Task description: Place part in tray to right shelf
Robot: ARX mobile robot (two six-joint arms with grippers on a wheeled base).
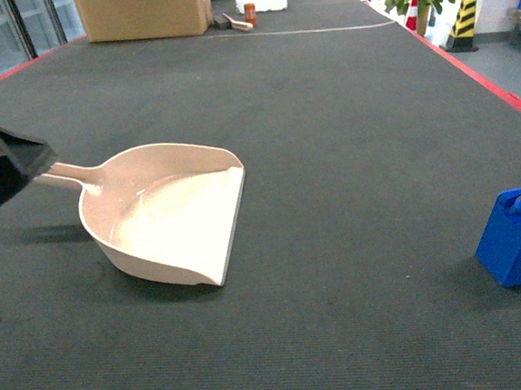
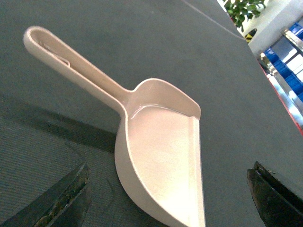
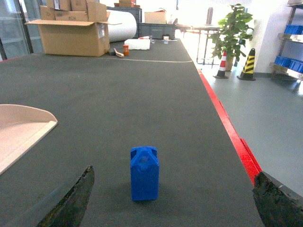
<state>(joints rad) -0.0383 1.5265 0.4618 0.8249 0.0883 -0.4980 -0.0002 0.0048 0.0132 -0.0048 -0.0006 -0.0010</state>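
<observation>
right wrist view: the right gripper spreads wide, its worn black fingers framing the upright, boxy blue part on ribbed dark matting. left gripper, also wide, hovers over the glossy cream tray. cardboard box far behind.

Premises: an industrial or warehouse-type workspace — a large dark carpeted platform edged in red, cardboard boxes stacked at its far end, a traffic cone and a yellow-black striped bollard on grey flooring, racking with blue crates alongside.
</observation>
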